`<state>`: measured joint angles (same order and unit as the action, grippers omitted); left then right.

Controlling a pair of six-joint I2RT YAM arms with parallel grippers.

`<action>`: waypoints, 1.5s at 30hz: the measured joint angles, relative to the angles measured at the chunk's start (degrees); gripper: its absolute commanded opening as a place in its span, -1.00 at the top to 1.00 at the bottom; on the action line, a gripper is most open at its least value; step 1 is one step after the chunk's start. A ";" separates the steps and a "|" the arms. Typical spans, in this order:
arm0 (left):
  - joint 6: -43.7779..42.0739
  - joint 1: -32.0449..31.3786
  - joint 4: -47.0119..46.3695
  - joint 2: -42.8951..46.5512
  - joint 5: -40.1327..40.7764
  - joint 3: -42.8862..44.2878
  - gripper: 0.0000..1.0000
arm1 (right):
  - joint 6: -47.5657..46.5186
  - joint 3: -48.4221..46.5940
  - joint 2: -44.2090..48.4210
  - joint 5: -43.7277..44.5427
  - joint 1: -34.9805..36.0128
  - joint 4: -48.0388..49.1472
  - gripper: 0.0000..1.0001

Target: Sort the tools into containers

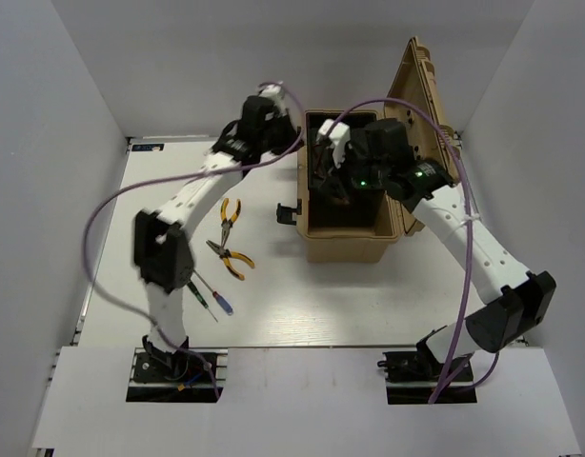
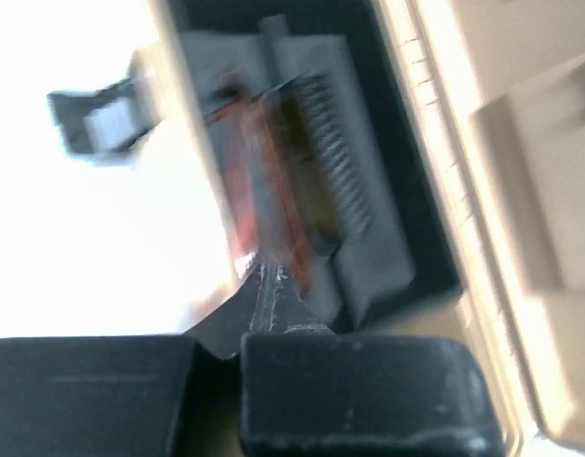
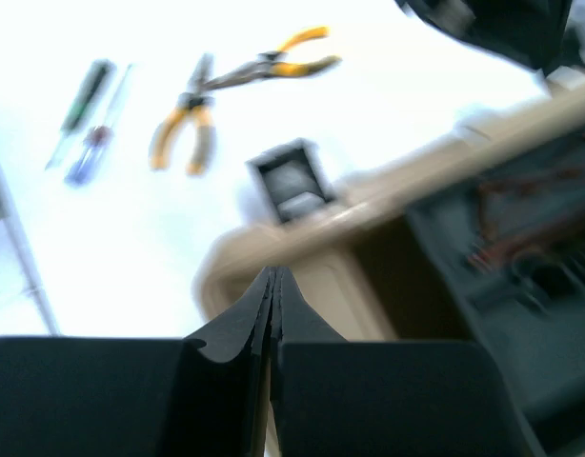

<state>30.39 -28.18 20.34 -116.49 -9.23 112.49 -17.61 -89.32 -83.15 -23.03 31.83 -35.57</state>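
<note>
Two yellow-handled pliers (image 1: 231,213) (image 1: 231,258) lie on the white table left of the open tan toolbox (image 1: 345,243). Screwdrivers with green (image 1: 194,287) and blue (image 1: 223,305) handles lie nearer the left arm's base. They also show in the right wrist view: the pliers (image 3: 186,129), the green screwdriver (image 3: 83,100) and the blue one (image 3: 88,157). My left gripper (image 2: 270,278) is shut and hovers at the box's far left rim (image 1: 294,131), over a dark tray with a blurred red-handled item (image 2: 259,162). My right gripper (image 3: 274,278) is shut and empty above the box opening (image 1: 331,171). No hex key shows.
The toolbox lid (image 1: 421,90) stands open at the back right. A black latch (image 1: 289,212) hangs on the box's left wall and shows in the right wrist view (image 3: 292,181). White walls enclose the table (image 1: 302,305).
</note>
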 measured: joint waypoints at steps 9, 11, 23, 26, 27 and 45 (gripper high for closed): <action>-5.86 4.57 3.72 51.23 23.43 -44.06 -0.61 | -1.68 -12.39 -19.63 -2.08 14.91 -4.17 0.33; -4.94 4.79 7.30 56.65 28.57 -49.70 -0.75 | -1.29 -15.32 -24.74 0.09 18.32 -4.70 0.22; 2.49 4.94 24.02 88.37 52.54 -64.54 -0.78 | 1.20 -27.28 -46.07 13.09 25.31 -4.37 0.00; 2.93 4.94 24.87 90.29 54.38 -66.53 -0.78 | 1.25 -27.43 -49.13 15.43 25.73 -4.35 0.00; 3.10 4.92 24.98 90.23 54.75 -67.06 -0.78 | 1.38 -27.67 -50.01 15.85 25.81 -4.35 0.00; 4.15 4.92 26.01 91.62 56.24 -67.78 -0.78 | 2.29 -29.92 -55.84 18.97 27.45 -1.42 1.00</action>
<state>34.54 -23.27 46.35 -24.86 47.00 44.71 -15.31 -119.24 -139.00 -4.05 59.29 -36.99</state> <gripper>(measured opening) 0.886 0.078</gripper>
